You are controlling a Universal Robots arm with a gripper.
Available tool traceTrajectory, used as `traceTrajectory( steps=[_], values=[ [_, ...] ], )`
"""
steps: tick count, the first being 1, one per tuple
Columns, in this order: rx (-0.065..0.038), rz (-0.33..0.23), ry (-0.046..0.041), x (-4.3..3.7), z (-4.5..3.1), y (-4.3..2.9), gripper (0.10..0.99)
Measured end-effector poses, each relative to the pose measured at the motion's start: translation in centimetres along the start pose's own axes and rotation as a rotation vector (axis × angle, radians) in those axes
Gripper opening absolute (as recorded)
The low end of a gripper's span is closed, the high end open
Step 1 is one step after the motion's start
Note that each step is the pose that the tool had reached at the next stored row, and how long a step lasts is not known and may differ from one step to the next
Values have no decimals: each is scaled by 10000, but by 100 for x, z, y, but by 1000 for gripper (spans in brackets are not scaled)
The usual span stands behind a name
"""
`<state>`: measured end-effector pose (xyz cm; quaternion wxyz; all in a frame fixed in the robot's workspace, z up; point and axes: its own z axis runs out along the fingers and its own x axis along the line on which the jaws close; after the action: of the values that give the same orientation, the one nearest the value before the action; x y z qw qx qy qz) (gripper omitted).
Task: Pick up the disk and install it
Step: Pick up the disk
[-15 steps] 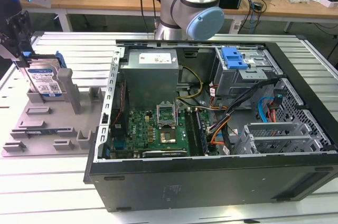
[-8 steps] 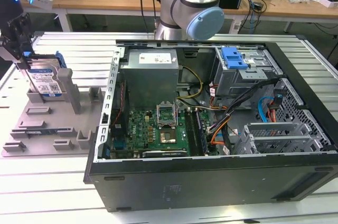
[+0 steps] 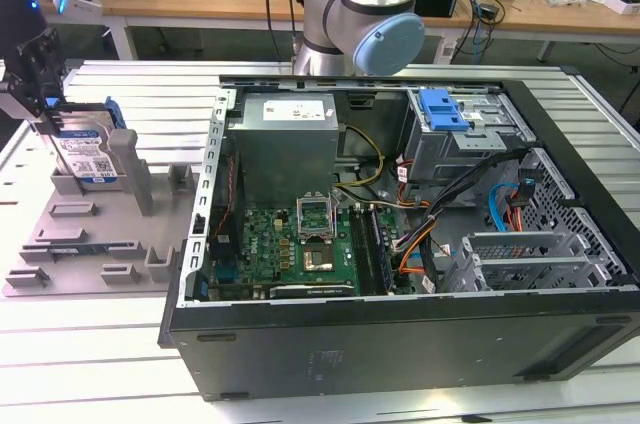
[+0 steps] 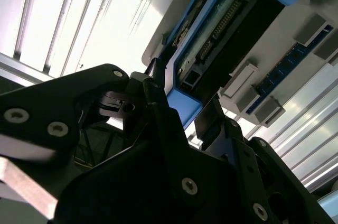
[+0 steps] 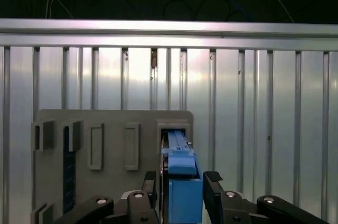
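Blue-framed disk (image 3: 86,157), upright on edge

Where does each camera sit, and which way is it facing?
Exterior view: off the arm, looking down on the open computer case, the grey fixture and the disk standing in it; the arm and end effector show.
First wrist view: on the wrist, looking along the end effector at the disk's blue end, fixture and ribbed table beyond.
Second wrist view: on the wrist, looking slantwise past the end effector at the disk's connector side.
Shared: both wrist views have the end effector at the disk's blue carrier.
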<state>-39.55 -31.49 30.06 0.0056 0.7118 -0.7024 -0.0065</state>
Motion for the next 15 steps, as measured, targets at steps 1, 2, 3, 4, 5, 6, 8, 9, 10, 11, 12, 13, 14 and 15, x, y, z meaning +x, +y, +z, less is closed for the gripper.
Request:
traceTrajectory(
  steps=[1, 2, 3, 4, 5, 6, 8, 9, 10, 11, 12, 13, 14, 15],
  values=[
    [0, -1, 0, 0, 4, 0, 482],
    [0, 0, 0, 0, 13, -1, 482],
    [0, 0, 0, 0, 16, -1, 482],
    [-2, 0, 1, 0, 18, 0, 482],
    [-3, 0, 2, 0, 18, -1, 482],
    [-2, 0, 1, 0, 19, 0, 482],
    [-1, 0, 0, 0, 20, -1, 482],
    [0, -1, 0, 0, 20, -1, 482],
    [0, 0, 0, 0, 20, -1, 482],
    [0, -1, 0, 0, 21, -1, 482],
    [0, -1, 0, 0, 21, -1, 482],
    [0, 0, 0, 0, 21, -1, 482],
    [0, 0, 0, 0, 21, -1, 482],
    [0, -1, 0, 0, 21, -1, 482]
  ],
)
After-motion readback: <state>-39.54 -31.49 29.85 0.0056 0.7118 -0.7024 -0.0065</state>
